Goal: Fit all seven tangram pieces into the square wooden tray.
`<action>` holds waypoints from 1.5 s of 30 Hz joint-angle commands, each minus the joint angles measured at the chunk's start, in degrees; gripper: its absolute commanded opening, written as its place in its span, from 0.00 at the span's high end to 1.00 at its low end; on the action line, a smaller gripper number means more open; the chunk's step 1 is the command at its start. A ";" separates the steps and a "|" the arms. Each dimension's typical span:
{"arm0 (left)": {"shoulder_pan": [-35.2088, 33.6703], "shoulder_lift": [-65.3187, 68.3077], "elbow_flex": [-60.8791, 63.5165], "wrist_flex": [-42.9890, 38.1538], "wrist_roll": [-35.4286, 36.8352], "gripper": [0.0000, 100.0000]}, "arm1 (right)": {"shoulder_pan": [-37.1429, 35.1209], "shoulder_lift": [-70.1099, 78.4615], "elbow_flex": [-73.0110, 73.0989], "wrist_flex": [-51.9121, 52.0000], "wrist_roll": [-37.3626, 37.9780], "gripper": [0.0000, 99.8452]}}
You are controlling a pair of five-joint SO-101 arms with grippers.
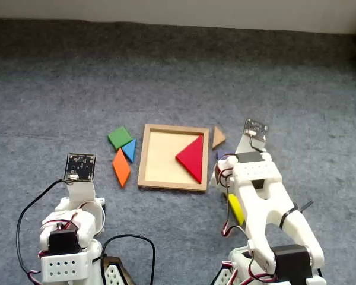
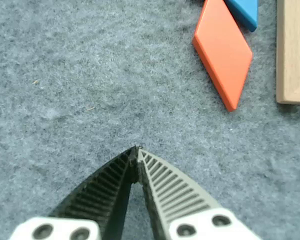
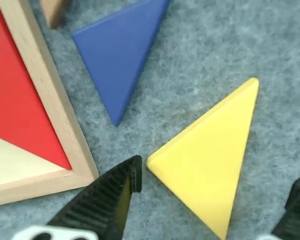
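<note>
The square wooden tray [image 1: 143, 157] lies mid-table with a red triangle [image 1: 193, 157] in its right part. Left of it lie a green square [image 1: 119, 137], a light blue triangle [image 1: 129, 149] and an orange parallelogram [image 1: 121, 167]. A wood-coloured triangle [image 1: 218, 136] sits off the tray's far right corner. My right gripper [image 3: 217, 185] is open, its fingers on either side of the yellow triangle [image 3: 205, 160]. The dark blue triangle [image 3: 120, 55] lies just beyond, beside the tray rim [image 3: 55, 105]. My left gripper [image 2: 136, 150] is shut and empty over bare carpet, short of the orange parallelogram [image 2: 222, 55].
Grey carpet covers the whole table. The right arm [image 1: 261, 190] hangs over the yellow triangle [image 1: 235, 209] and hides much of it from above. The left arm [image 1: 71, 225] stands at the near left, with a black cable [image 1: 127, 237] looping beside it.
</note>
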 commanded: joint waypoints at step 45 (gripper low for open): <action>-0.31 -0.48 1.19 0.35 0.35 0.99 | 0.40 -0.22 -8.13 4.97 -9.58 0.59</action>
